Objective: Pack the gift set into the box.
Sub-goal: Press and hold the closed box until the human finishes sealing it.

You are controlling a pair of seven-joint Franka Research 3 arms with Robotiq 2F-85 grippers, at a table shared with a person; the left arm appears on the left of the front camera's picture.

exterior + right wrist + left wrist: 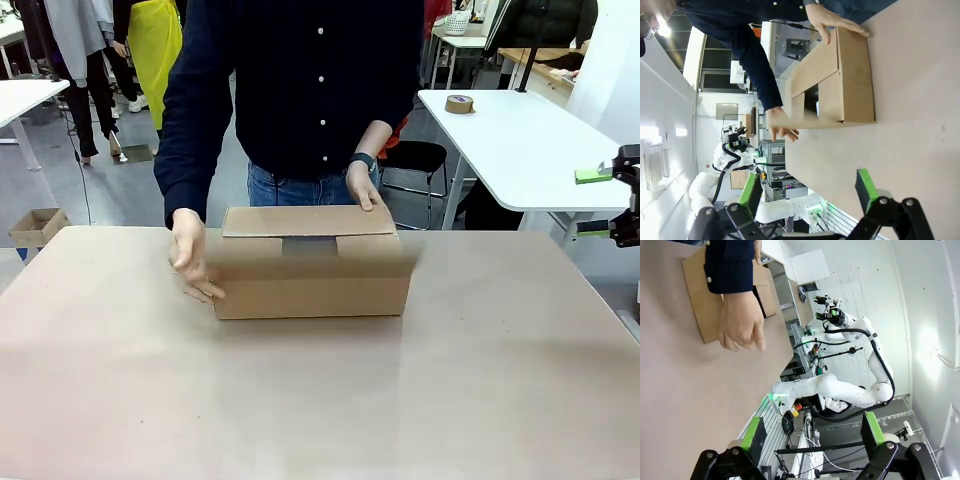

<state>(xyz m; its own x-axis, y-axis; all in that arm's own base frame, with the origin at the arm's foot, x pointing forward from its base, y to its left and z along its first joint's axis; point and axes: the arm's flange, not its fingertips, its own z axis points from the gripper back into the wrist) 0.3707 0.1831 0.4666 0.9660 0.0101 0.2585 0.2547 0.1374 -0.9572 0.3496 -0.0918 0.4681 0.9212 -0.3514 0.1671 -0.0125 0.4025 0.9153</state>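
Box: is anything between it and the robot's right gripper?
Nothing visible stands between the right gripper and the box, just bare table. A person touches the box: one hand at its left end, the other hand on the back flap.

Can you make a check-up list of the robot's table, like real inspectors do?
Surface: brown table, flat.
Job's things: box mid-table, flaps partly folded, dark gap on top; a person's hand at its end, the other hand on the far flap.
Clutter: nothing seen.
Grippers: left gripper open; right gripper open; both apart from the box.
Cables: black cable along the right arm.
Surroundings: white table with tape roll; small carton on the floor.
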